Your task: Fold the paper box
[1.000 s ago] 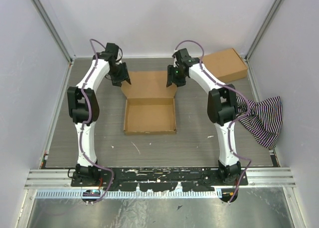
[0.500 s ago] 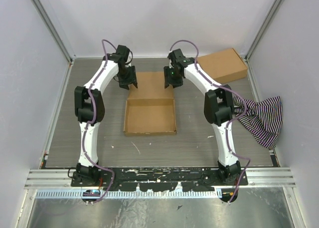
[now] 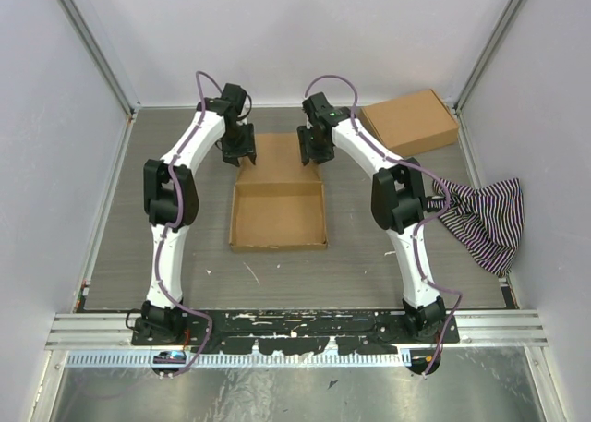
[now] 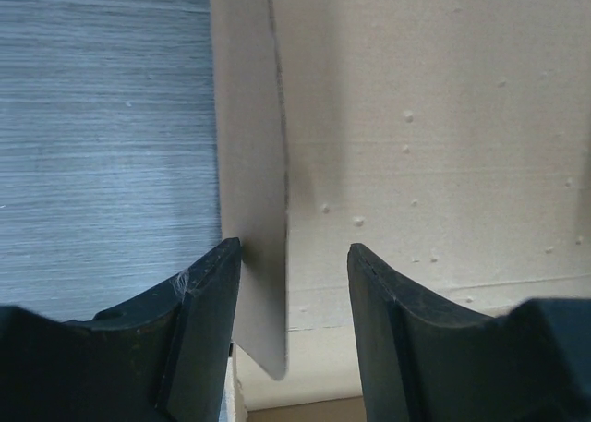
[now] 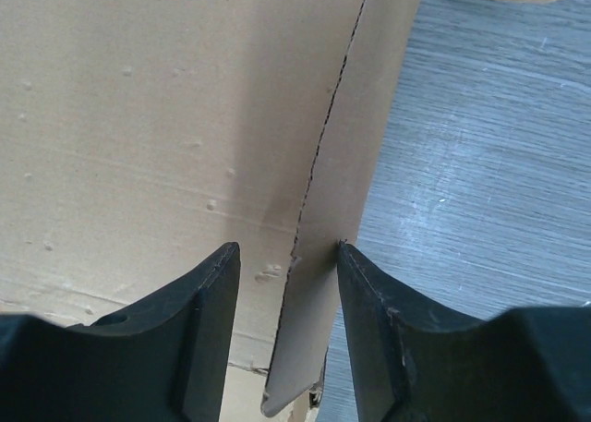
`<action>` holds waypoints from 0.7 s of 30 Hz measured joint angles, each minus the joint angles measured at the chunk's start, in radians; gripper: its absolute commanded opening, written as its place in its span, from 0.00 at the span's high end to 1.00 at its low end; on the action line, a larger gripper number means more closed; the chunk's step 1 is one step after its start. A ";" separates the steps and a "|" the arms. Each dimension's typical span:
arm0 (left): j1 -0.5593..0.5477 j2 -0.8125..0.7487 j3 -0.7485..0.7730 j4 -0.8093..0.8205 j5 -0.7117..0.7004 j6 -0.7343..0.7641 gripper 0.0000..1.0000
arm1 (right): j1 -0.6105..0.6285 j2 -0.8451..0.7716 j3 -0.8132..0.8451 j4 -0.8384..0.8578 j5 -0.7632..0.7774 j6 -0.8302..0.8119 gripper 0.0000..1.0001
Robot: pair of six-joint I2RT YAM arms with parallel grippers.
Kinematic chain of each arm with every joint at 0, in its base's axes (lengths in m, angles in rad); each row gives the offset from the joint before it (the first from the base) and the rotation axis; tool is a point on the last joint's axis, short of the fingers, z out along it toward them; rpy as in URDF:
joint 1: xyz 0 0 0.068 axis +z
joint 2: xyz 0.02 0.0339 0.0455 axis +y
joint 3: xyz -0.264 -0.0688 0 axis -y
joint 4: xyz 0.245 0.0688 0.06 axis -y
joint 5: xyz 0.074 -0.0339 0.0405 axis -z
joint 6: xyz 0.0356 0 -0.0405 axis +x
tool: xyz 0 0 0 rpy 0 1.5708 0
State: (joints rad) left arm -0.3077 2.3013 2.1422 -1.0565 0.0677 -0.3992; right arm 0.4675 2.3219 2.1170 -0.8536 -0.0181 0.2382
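Grey table (image 3: 351, 265), left arm (image 3: 189, 145), right arm (image 3: 365, 150) stretched forward, jaws apart astride paper box (image 3: 277, 214) flaps (image 4: 249, 210)

A flat brown carton (image 3: 409, 121) lies closed and slightly askew at about one o'clock on the grey table (image 3: 120, 219), near the back wall (image 3: 295, 43). At three o'clock a black-and-white striped cloth (image 3: 485, 221) sits crumpled at the table's right edge, against the side wall. A few small white marks (image 3: 249, 272) show toward six o'clock, just ahead of the aluminium rail (image 3: 92, 328) crossing the near edge.
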 measured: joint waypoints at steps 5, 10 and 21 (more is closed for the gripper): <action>-0.001 0.001 0.021 -0.032 -0.069 0.011 0.45 | -0.001 0.000 0.000 -0.007 0.041 0.000 0.48; 0.005 0.001 0.034 -0.051 -0.110 0.014 0.78 | -0.021 0.000 -0.010 -0.008 0.052 0.000 0.47; 0.013 -0.019 -0.011 0.027 -0.105 0.032 1.00 | -0.087 -0.024 -0.073 0.026 -0.021 -0.001 0.44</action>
State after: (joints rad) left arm -0.2943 2.2818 2.1315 -1.0294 -0.0376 -0.3668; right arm 0.3809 2.2982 2.0438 -0.8276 -0.0395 0.2375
